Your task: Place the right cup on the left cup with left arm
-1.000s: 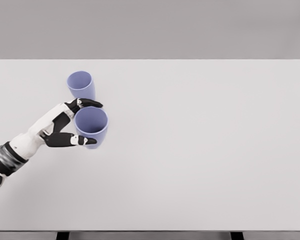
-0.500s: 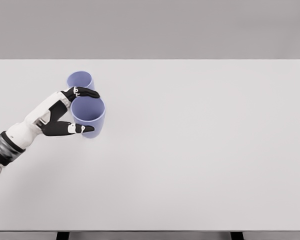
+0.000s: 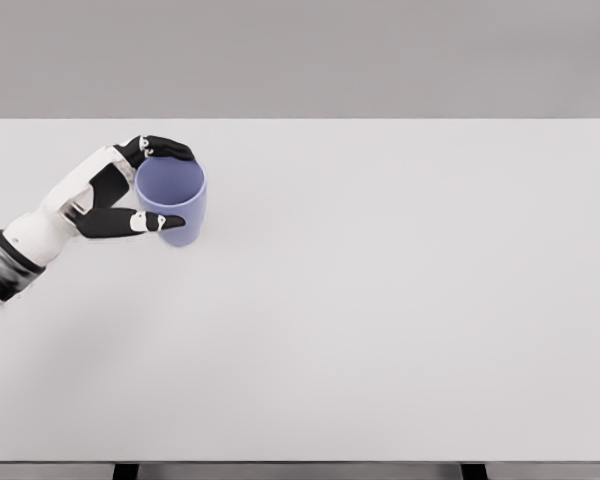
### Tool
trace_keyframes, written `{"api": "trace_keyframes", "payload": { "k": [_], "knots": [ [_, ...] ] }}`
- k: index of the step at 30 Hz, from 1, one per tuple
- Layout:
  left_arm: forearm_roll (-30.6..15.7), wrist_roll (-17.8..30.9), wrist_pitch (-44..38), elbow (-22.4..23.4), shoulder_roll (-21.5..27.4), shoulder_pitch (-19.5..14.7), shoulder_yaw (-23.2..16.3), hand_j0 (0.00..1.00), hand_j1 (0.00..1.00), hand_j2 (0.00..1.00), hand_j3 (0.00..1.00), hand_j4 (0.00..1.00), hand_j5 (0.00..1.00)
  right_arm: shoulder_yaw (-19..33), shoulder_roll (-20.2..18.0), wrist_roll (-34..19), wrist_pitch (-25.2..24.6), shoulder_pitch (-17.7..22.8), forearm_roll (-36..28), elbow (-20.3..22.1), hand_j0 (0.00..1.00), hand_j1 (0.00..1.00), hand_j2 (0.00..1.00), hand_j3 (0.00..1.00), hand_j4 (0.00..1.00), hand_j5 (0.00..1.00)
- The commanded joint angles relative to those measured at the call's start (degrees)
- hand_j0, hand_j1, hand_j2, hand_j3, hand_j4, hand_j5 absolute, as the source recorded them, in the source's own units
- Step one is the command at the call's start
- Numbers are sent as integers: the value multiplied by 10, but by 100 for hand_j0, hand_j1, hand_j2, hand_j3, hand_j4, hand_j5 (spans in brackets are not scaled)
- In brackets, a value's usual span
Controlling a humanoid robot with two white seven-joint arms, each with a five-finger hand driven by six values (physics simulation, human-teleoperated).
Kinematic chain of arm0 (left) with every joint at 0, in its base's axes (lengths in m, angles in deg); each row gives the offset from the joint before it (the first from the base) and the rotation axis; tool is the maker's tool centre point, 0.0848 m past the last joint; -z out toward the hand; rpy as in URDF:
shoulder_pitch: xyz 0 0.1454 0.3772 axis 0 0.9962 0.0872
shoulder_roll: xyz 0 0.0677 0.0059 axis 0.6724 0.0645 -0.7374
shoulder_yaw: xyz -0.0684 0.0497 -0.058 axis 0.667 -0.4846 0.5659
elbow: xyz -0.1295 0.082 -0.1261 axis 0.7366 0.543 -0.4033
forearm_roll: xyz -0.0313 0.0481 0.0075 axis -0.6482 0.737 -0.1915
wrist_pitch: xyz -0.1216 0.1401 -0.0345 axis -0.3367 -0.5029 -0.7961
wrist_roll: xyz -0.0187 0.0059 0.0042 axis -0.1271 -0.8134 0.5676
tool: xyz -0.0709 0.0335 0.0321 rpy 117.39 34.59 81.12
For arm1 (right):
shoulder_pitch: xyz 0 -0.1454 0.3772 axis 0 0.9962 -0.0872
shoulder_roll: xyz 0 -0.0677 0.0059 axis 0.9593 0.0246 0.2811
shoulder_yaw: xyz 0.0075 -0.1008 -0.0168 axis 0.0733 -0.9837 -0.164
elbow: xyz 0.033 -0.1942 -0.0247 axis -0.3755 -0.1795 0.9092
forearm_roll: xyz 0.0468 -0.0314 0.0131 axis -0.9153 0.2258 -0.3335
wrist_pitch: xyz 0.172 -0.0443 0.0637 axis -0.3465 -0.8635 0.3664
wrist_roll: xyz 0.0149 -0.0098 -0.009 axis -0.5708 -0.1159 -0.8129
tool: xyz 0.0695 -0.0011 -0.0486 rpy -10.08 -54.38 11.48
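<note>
One lavender-blue cup (image 3: 172,200) shows upright at the table's far left, its mouth open towards me. My left hand (image 3: 152,186) is shut on it, one black finger over the far rim and the thumb along the near side. The second cup is hidden, covered by the held cup, so I cannot tell whether the two touch. The left arm comes in from the lower left edge.
The white table (image 3: 380,300) spreads wide to the right and front. Its far edge runs just behind the hand and its front edge sits near the bottom of the picture.
The left hand has carried the held cup away from me and slightly left, over the spot where the other cup stood. That other cup has gone out of sight.
</note>
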Motion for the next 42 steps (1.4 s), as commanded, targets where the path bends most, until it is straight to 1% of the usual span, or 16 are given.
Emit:
{"api": "trace_keyframes", "payload": {
  "k": [1,5,9,11,12,13,19,28,30,35,38,40,42],
  "knots": [
    [-6,0,-17,2,-2,0,0,70,70,70,70,70,70,0,0,0,0,0,0,0,100,100,100,100,100,100],
    [-7,0,-26,16,-5,-19,0,70,70,70,70,70,70,0,0,0,0,0,0,0,100,100,100,100,100,100],
    [-17,0,-29,32,-10,-25,1,70,70,70,70,70,70,0,0,0,0,0,0,0,100,100,100,100,100,100],
    [-17,0,-30,40,-12,-35,0,70,70,70,70,70,70,0,0,0,0,0,0,0,100,100,100,100,100,100],
    [-17,0,-35,43,-16,-37,1,70,70,70,70,70,70,0,0,0,0,0,0,0,100,100,100,100,100,100],
    [-17,0,-37,45,-23,-47,0,70,70,70,70,70,70,0,0,0,0,0,0,0,100,100,100,100,100,100],
    [-17,0,-50,72,-37,-67,1,70,70,70,70,70,70,0,0,0,0,0,0,0,100,100,100,100,100,100],
    [-42,0,-73,84,-36,-101,1,70,70,70,70,70,70,0,0,0,0,0,0,0,100,100,100,100,100,100],
    [-45,0,-73,88,-36,-104,2,70,70,70,70,70,70,0,0,0,0,0,0,0,100,100,100,100,100,100],
    [-46,0,-73,118,-50,-112,10,70,70,70,70,70,70,0,0,0,0,0,0,0,100,100,100,100,100,100],
    [-45,0,-73,143,-61,-125,13,70,70,70,70,70,70,0,0,0,0,0,0,0,100,100,100,100,100,100],
    [-46,0,-73,149,-62,-127,14,70,70,70,70,70,70,0,0,0,0,0,0,0,100,100,100,100,100,100],
    [-45,0,-73,159,-74,-135,13,70,70,70,70,70,70,0,0,0,0,0,0,0,100,100,100,100,100,100]
  ]
}}
